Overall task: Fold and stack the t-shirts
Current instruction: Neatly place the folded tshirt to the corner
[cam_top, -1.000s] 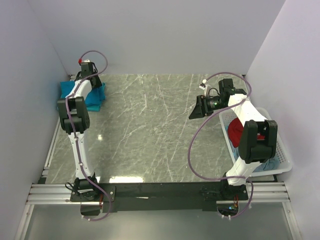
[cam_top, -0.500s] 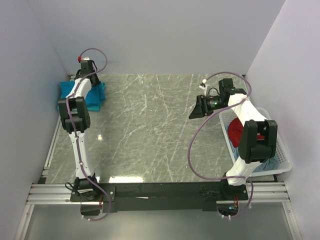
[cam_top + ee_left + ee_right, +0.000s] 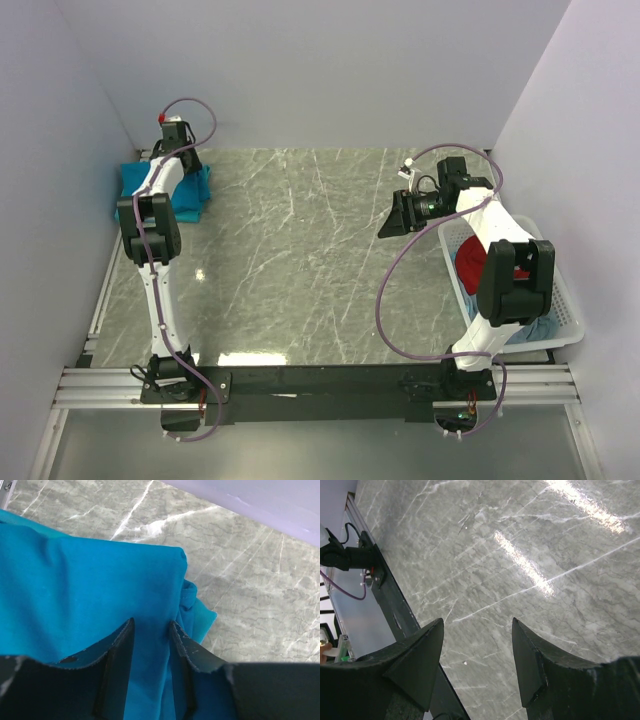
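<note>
stacking is the step you are in, as i read it. the t-shirts point(image 3: 75, 580) lie as a folded teal pile in the far left corner of the table point(image 3: 300, 260), pushed out to the side, probably to leave the middle of the marble for spreading and folding. your left gripper point(image 3: 151, 626) is right down on top of that pile, near its folded edge, where a lower layer peeks out past the corner. its fingers stand a narrow way apart with teal showing in the gap. from the wrist view i cannot tell whether they nip a ridge of cloth or only press beside it. that low, narrow pose suits setting down or squaring a fold more than a fresh grab.

your right gripper point(image 3: 476, 625) hangs above the marble on the right side, fingers spread wide with nothing between them. i judge it is parked there so it does not disturb the pile. it also sits close to the white basket point(image 3: 565, 300) at the right edge, where a red cloth point(image 3: 468, 262) lies, likely your next pick.
</note>
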`<state>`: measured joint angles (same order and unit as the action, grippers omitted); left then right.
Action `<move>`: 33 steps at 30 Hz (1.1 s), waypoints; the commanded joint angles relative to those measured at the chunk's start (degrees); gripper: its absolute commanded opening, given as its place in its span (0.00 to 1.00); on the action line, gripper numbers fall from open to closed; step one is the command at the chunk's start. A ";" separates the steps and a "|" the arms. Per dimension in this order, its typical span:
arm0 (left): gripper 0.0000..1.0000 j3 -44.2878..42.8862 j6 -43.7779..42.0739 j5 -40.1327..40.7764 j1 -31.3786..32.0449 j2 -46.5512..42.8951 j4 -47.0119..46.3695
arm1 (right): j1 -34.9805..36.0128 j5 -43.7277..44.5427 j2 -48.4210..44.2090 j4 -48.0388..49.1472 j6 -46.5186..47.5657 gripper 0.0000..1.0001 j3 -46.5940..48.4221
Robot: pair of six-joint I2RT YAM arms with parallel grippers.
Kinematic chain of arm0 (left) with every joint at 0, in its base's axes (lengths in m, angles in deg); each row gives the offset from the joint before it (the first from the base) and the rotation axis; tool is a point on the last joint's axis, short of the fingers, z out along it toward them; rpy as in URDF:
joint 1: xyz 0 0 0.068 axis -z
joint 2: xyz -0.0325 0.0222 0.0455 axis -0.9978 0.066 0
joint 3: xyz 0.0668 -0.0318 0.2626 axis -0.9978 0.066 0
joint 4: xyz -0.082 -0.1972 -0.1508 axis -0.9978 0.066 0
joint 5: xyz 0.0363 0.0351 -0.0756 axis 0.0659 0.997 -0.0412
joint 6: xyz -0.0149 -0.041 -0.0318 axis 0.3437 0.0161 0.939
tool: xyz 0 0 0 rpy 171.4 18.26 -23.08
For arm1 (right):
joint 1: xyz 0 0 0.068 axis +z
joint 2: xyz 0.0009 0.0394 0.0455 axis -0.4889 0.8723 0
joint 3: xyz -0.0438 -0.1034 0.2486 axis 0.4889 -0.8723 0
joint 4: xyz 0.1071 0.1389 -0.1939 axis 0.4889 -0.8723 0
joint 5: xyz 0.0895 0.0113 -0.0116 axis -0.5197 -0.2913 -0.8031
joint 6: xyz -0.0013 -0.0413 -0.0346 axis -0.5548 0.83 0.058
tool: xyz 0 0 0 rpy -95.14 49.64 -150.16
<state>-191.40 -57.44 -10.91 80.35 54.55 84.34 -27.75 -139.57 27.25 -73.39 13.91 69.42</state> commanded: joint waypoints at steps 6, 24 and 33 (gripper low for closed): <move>0.39 -1.74 -1.54 0.50 0.51 0.08 -0.50 | 0.33 -1.18 0.40 -0.78 1.18 0.64 2.26; 0.00 -3.76 -3.20 -1.43 1.65 -0.09 -1.20 | 0.33 -1.18 0.48 -1.13 1.36 0.64 2.43; 0.00 -2.71 -5.05 -3.90 2.88 -2.37 -3.57 | 0.24 -1.27 0.48 -1.31 1.45 0.64 2.52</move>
<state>-192.71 -60.85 -12.46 82.30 55.12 83.97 -27.75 -139.57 27.29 -73.87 14.32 69.44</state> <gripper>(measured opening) 0.013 0.637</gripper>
